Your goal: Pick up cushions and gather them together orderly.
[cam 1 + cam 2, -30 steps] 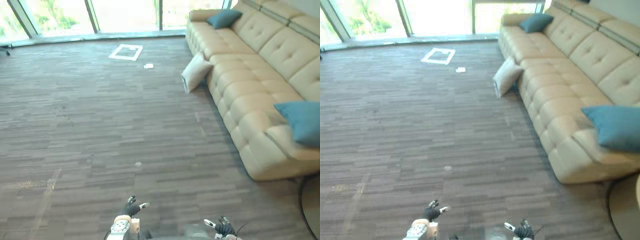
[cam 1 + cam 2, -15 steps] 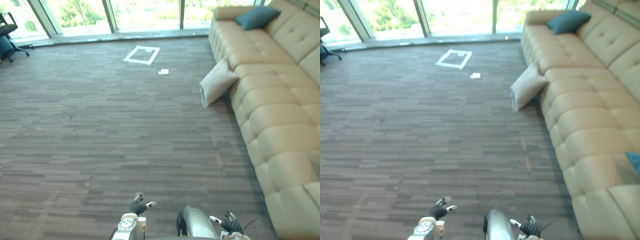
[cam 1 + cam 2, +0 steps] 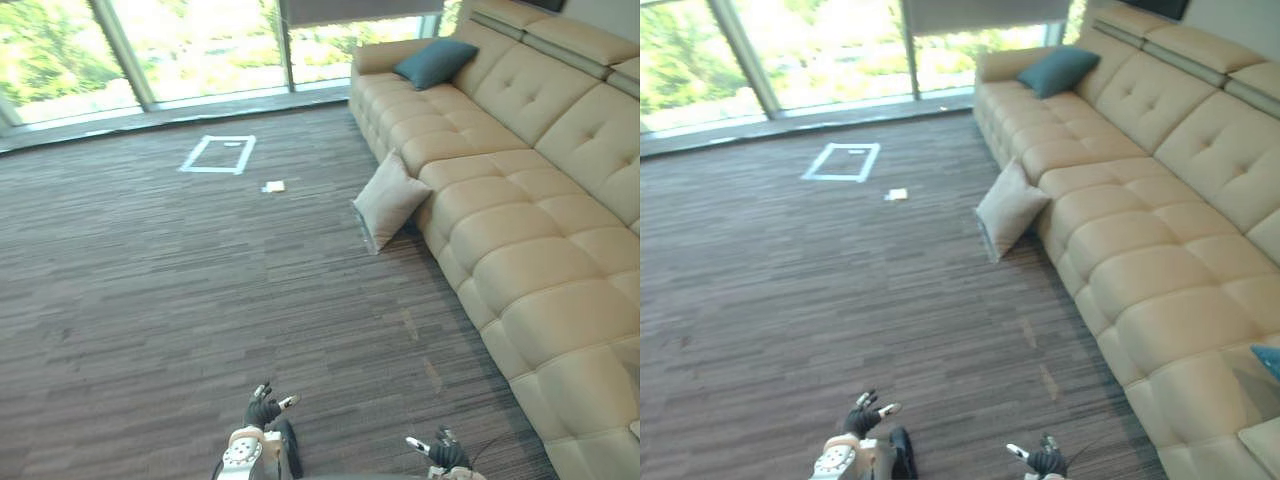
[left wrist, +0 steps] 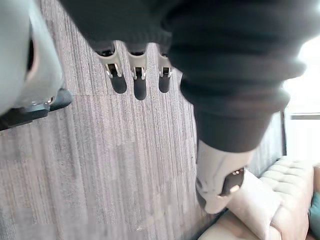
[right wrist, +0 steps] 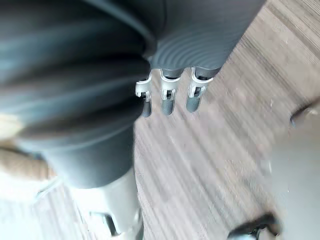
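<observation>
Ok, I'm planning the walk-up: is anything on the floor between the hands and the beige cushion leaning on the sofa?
Nothing visible does. Bare floor lies between the left hand, the right hand and the beige cushion propped against the sofa; the white scrap and taped square sit off to the left.

I read no legible text, label, number or sign in any view. A white slip [image 3: 273, 186] lies on the carpet [image 3: 150, 280] — too small to tell any print. The white taped rectangle [image 3: 218, 154] nearby is a plain outline.
</observation>
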Controlling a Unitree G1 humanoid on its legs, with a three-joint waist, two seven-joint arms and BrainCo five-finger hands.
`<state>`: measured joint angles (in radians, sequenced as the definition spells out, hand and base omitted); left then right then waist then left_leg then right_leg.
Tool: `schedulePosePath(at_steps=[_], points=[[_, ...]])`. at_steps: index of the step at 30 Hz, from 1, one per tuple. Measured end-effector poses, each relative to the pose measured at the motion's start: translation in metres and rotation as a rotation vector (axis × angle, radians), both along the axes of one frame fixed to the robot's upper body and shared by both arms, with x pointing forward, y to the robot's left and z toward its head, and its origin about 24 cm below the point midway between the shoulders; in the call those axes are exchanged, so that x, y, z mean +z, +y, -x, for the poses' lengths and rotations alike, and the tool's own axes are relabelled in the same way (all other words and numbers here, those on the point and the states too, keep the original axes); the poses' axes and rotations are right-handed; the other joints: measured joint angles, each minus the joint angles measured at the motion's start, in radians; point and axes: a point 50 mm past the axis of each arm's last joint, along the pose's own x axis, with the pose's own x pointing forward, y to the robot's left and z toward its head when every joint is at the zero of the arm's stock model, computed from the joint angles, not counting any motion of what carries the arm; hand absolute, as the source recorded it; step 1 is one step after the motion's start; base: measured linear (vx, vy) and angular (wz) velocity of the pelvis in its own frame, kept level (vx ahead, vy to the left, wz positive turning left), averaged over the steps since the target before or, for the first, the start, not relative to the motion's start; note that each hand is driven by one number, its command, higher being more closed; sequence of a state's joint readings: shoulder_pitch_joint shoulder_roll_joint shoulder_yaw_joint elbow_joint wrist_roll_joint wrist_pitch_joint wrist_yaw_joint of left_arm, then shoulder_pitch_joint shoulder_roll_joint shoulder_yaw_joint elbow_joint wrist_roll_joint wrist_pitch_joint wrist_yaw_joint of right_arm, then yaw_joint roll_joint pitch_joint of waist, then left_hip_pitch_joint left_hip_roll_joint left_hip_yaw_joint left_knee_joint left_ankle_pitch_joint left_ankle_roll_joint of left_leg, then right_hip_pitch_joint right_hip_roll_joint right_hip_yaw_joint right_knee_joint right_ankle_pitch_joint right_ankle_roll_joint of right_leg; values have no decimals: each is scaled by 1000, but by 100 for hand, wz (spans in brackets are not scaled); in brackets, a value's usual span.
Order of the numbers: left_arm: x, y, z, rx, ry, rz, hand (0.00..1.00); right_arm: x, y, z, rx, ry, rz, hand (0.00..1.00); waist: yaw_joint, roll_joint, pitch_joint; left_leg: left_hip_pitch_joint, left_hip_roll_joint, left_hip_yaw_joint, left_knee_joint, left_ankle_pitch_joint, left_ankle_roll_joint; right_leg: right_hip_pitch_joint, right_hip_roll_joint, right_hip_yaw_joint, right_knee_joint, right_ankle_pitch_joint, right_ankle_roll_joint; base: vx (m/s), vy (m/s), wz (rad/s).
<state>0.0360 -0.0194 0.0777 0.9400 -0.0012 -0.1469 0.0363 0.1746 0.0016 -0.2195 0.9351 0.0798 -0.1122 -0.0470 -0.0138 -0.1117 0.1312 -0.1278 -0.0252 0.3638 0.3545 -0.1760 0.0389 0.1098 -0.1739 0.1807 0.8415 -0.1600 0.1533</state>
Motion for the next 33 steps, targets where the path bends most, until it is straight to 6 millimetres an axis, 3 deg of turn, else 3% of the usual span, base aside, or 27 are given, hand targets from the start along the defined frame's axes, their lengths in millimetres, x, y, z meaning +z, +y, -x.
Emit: schedulePosePath(at_steps=[1,2,4,5,7,9,10,11,12,13,14,15,16,17,18,19,23,26,28,29,30,31,33], points=[[-3,0,3,-4,33,-1,0,3,-4,-7,10,-29,15,0,0,8,8,93,-11,-5,-12,-57,5,-129,11,-7,250,1,3,636,208,12],[-4,0,3,-5,34,-1,0,3,-4,-7,10,-31,16,0,0,9,8,100,-11,-5,-13,-60,5,-135,12,-8,260,-1,1,587,138,-13],[-6,-7,5,-35,56,8,0,10,-15,-14,13,-81,53,0,-9,62,27,289,-1,-25,-126,-82,11,-310,53,-101,350,-83,-46,537,112,-6],[-5,-8,4,-38,54,8,0,11,-16,-15,13,-87,57,0,-11,66,26,309,3,-30,-139,-86,12,-337,59,-118,341,-94,-56,650,60,24],[-3,-9,-2,-48,39,8,0,14,-17,-20,10,-116,63,0,-27,69,35,390,29,-56,-187,-122,-11,-466,89,-196,224,-134,-92,588,8,36],[-5,-15,-1,-75,51,14,0,13,-17,-19,11,-105,63,0,-41,62,40,467,44,-69,-226,-123,-11,-511,86,-260,-57,-115,-118,637,-143,68],[-6,-20,2,-89,58,23,0,8,-15,-4,3,-55,53,0,-46,49,33,520,34,-95,-247,-125,-15,-511,74,-254,-299,-9,-135,666,-201,83],[-7,-19,4,-85,65,23,0,7,-15,-1,-2,-42,53,0,-49,50,33,532,34,-106,-246,-128,-20,-505,72,-254,-293,61,-157,727,-226,70],[-9,-26,10,-90,85,45,0,6,-21,4,-1,-15,67,0,-53,84,25,547,68,-124,-208,-114,-44,-495,82,-276,-234,7,-187,715,-245,26],[-9,-24,11,-73,88,46,0,6,-23,3,2,-15,73,0,-53,96,22,535,85,-126,-167,-103,-63,-492,86,-285,-219,-13,-203,834,-309,29],[-9,-20,10,-34,86,43,0,7,-26,1,8,-17,78,0,-57,110,27,473,124,-138,3,-63,-124,-456,94,-305,-203,-63,-225,790,-343,25],[-9,-15,11,-1,85,43,0,7,-27,0,8,-15,80,0,-57,119,33,392,172,-168,222,19,-172,-394,117,-311,-225,-94,-239,526,-243,21],[-10,-13,12,15,87,43,0,7,-28,0,10,-13,83,0,-56,121,34,361,189,-183,302,56,-201,-365,132,-313,-243,-100,-244,611,-253,-14],[-10,-7,14,51,85,42,0,8,-30,-1,19,-10,89,0,-49,131,39,282,239,-192,540,81,-227,-270,177,-306,-314,-106,-253,561,-197,-53],[-7,-1,15,77,66,33,0,8,-25,-5,49,-18,85,0,-39,117,47,213,270,-161,702,63,-201,-166,204,-284,-382,-111,-263,732,-251,-83],[-5,2,13,90,49,28,0,8,-20,-10,73,-27,77,0,-29,100,45,161,284,-113,737,45,-174,-97,209,-258,-434,-117,-273,438,-141,-78],[-2,1,7,82,19,28,0,10,-15,-21,90,-54,70,0,-15,94,39,21,290,-19,581,-9,-131,31,211,-177,-535,-129,-265,368,-25,-68],[1,1,2,83,-8,27,0,9,-12,-19,72,-53,57,0,10,94,41,-32,233,2,225,-29,-136,141,179,-93,-612,-150,-227,499,160,-91],[2,-1,0,77,-17,28,0,9,-8,-19,68,-55,47,0,11,92,39,-53,168,-48,-26,34,-134,196,138,-42,-650,-189,-186,520,280,-70],[2,-2,0,70,-18,28,0,8,-8,-19,68,-54,47,0,13,95,37,-61,164,-54,-59,50,-133,206,131,-27,-655,-201,-176,565,366,-71],[2,-3,0,62,-19,27,0,8,-8,-18,67,-47,47,0,16,98,32,-72,157,-68,-57,120,-123,222,118,1,-652,-223,-156,610,407,-75],[1,-2,1,53,-12,24,0,5,-4,-14,64,-32,35,0,16,82,8,-79,129,-48,-8,121,-83,222,84,38,-612,-234,-141,624,403,-66],[1,-1,2,44,-6,17,0,4,3,-10,51,-23,14,0,14,48,-10,-67,105,-8,37,69,-54,165,46,60,-495,-226,-124,607,352,-43]])
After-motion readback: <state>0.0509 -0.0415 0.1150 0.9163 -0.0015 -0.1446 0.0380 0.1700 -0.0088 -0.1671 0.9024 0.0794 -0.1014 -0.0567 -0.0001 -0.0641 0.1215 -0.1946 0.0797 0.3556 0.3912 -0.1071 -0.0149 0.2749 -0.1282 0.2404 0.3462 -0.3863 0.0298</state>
